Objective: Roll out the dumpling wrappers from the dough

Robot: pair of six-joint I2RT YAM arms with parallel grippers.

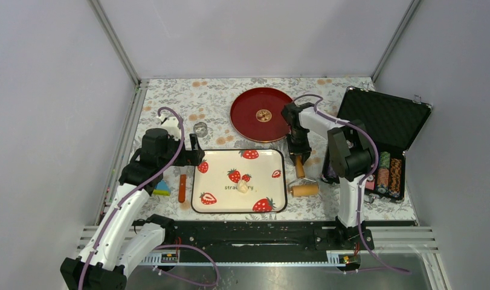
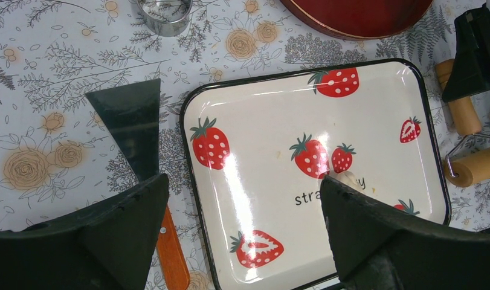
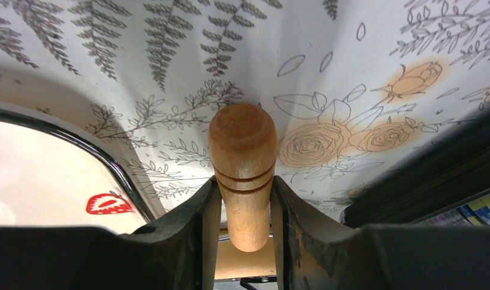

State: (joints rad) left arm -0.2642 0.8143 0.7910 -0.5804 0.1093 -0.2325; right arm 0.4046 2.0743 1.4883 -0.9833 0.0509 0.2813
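Overhead, the dough [image 1: 243, 187] lay as a small pale lump near the middle of the strawberry tray [image 1: 197, 181], well clear of the rim, where it had room to spread under pressure. No dumpling wrappers showed anywhere, so by my reckoning the rolling had not yet begun. The roller [image 1: 304, 190] rested on the worktop [image 1: 170, 103] just beside the tray's right edge, with the right claw [image 1: 298, 154] set over its handle. The left claw [image 1: 199, 158] hung at the tray's far left corner, spread wide and holding nothing. It was probably placed there to keep clear of the roller's path. The red plate [image 1: 248, 121] and ring cutter [image 1: 200, 128] sat beyond the tray, likely meant for cutting and serving.

From the left wrist, the two parted fingers [image 2: 109, 235] framed the tray with only strawberry-printed enamel between them. The dough peeped out just past the tip of the right-hand one, and I could not tell whether it was touched.

From the right wrist, both fingers [image 3: 194, 229] pressed against opposite sides of the wooden handle, half closed and firmly on it. The handle's rounded end pointed out over the flowered cloth, and the tray's corner lay to the left. Gripping the handle rather than the barrel seemed sensible, since it left the barrel free to turn.
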